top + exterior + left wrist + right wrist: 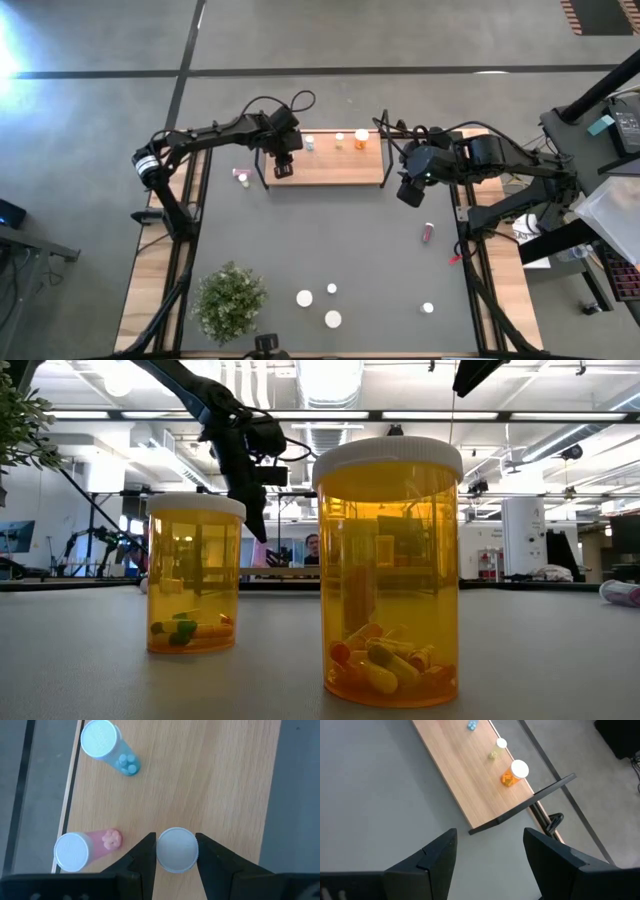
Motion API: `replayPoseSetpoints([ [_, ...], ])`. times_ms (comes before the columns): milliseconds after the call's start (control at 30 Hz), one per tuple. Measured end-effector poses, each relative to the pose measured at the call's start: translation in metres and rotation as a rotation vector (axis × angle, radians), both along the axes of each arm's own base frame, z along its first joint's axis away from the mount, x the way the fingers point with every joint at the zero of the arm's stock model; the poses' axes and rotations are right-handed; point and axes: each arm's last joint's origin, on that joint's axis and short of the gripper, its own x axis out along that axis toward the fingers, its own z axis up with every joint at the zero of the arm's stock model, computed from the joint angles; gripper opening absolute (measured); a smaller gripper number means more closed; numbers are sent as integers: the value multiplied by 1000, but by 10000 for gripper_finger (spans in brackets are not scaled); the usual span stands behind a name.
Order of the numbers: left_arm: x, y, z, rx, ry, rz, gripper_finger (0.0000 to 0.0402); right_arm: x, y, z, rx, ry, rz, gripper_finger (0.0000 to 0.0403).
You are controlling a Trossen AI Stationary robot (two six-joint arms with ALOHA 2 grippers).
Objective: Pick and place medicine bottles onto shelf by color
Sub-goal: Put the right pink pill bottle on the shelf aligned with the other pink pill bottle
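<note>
White-capped bottle (175, 850): upright on the shelf (210, 780)
Left gripper (175, 857): fingers clamped on its cap
Right gripper (490, 857): jaws apart, above table mat (375, 795)

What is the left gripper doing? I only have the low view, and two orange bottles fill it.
Observer: Left gripper is shut on a white-capped bottle over the shelf.
Operator: Anything beside it?
Observer: A pink bottle and a blue bottle, both on the shelf.
Operator: Right arm?
Observer: Right gripper is open and empty, over the mat off the shelf's end.
</note>
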Motion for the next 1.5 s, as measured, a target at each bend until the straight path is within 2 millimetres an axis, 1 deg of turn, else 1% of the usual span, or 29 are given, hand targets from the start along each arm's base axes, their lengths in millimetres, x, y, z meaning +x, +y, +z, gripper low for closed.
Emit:
replayPoseSetpoints([
  [300,-2,1,-2,-6,0,6,104,0,0,0,0,0,0,219],
  [567,-5,1,-6,-16,29,-10,122,0,0,0,0,0,0,219],
  [1500,-7,6,-6,14,34,-29,124,0,0,0,0,0,0,219],
])
